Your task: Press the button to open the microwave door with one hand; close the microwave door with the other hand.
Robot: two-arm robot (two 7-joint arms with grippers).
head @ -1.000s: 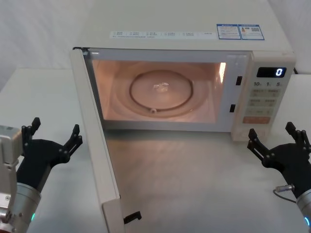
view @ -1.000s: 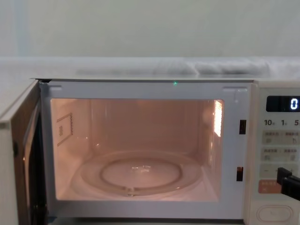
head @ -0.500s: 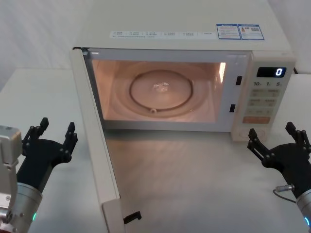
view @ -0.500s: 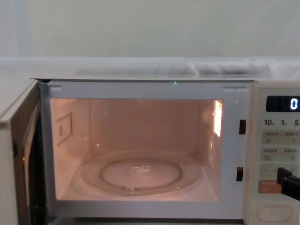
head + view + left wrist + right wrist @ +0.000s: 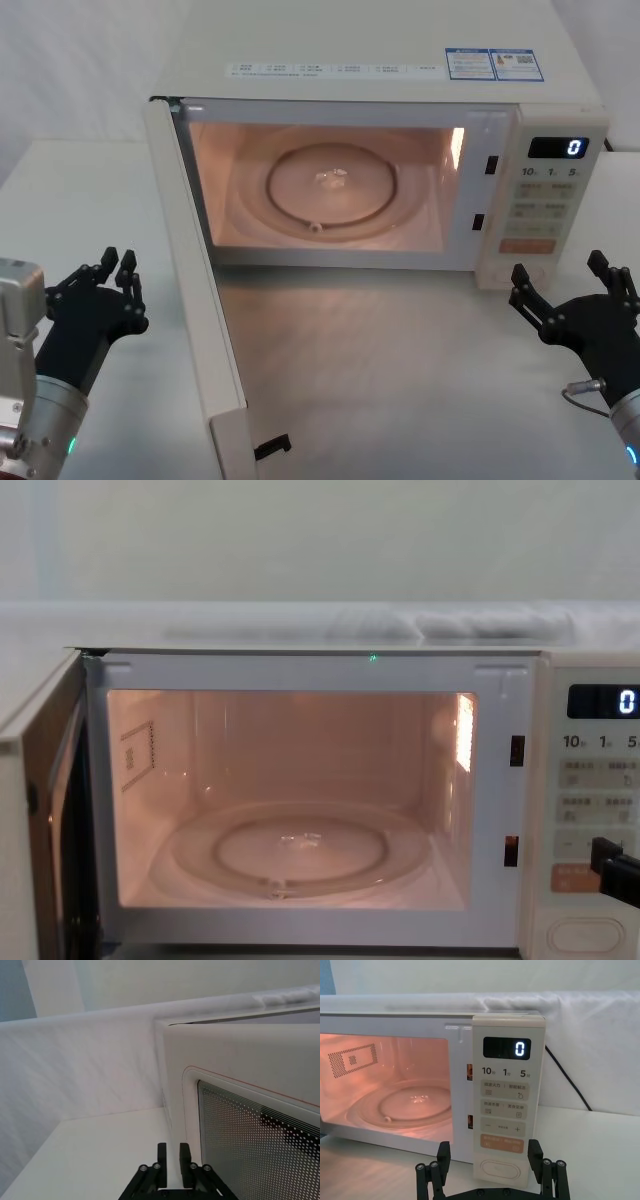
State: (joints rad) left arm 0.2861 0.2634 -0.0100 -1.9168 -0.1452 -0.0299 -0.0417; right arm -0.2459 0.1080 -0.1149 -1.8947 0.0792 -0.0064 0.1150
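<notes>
The microwave door [image 5: 196, 300] stands wide open, swung out to the left, and the lit cavity shows. Its outer face with the dark window [image 5: 250, 1125] takes up the right part of the left wrist view. My left gripper [image 5: 116, 268] hovers above the table just left of the door, apart from it, fingers [image 5: 161, 1154] drawn nearly together on nothing. The oval button [image 5: 499, 1170] lies at the bottom of the control panel [image 5: 545, 205]. My right gripper [image 5: 558, 270] hovers open just in front of the panel's lower end, its fingers [image 5: 443, 1150] standing either side of the button without touching.
The microwave [image 5: 380, 40] stands on a white table [image 5: 400, 380]; a glass turntable [image 5: 330, 185] lies inside. A black cable [image 5: 570, 1080] runs down the wall behind its right side. Open tabletop lies between the arms, in front of the cavity.
The left gripper's fingers have closed from wide open to nearly together. Door, right gripper and both arms have stayed where they were.
</notes>
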